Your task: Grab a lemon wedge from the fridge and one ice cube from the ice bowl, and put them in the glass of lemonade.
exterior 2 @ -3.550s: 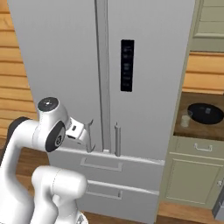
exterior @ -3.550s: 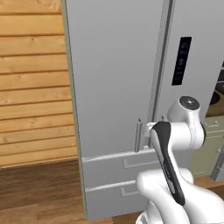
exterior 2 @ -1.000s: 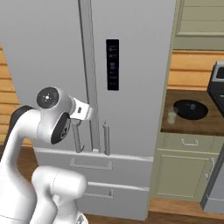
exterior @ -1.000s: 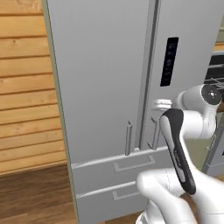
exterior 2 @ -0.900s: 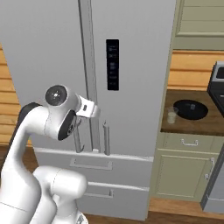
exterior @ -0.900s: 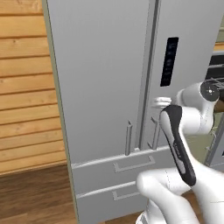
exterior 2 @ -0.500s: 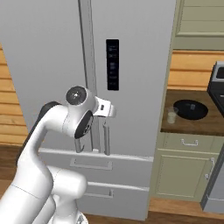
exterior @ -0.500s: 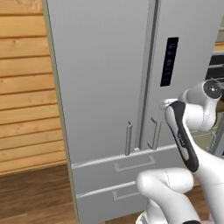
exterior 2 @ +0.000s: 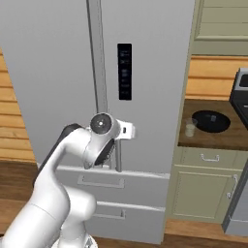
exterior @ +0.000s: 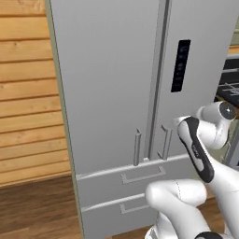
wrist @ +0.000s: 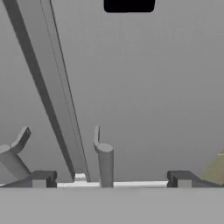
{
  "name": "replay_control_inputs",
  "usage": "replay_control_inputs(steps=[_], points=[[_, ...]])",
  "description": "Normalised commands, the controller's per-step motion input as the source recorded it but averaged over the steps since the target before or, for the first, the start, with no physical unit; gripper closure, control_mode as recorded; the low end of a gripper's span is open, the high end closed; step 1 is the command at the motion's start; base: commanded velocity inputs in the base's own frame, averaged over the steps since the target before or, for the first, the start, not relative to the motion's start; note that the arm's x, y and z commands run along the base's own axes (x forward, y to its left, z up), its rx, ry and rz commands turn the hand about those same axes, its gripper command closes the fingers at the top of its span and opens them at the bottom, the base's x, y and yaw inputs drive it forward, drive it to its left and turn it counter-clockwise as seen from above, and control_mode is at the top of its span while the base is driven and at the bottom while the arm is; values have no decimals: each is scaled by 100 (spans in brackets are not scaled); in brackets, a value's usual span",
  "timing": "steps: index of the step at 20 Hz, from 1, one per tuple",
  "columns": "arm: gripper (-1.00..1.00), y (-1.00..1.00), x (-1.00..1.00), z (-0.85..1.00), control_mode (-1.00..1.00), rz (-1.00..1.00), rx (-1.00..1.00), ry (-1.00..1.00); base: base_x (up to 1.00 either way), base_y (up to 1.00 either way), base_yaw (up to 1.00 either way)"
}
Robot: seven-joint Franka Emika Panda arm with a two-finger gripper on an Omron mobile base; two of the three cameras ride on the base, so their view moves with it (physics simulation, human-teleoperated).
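1. Left base view: the fridge (exterior: pixel 121 93) has both doors shut, so the lemon wedge, judged to be inside, is not fetched. The arm reaches toward the fridge's right door handle (exterior: pixel 165 141), near the seam; no step of the task is finished.
2. Right base view: to the right of the fridge, the ice bowl (exterior 2: pixel 210 121) sits on the counter (exterior 2: pixel 227 138) with the glass of lemonade (exterior 2: pixel 191 128) just beside it, nearer the fridge. Both look untouched, so the ice cube is also left to do.
3. Hand view: the fingers (wrist: pixel 40 180) are spread wide and hold nothing, with the right door handle (wrist: pixel 104 162) between them, not yet gripped. Opening the door seems to be the step in hand.
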Motion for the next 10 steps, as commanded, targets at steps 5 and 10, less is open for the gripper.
replay_control_inputs(steps=[5,10], points=[[-100,-21,-25,-30,-100,22,8,-31,0,0,0],[-100,0,-31,0,-100,17,0,-34,0,0,0]])
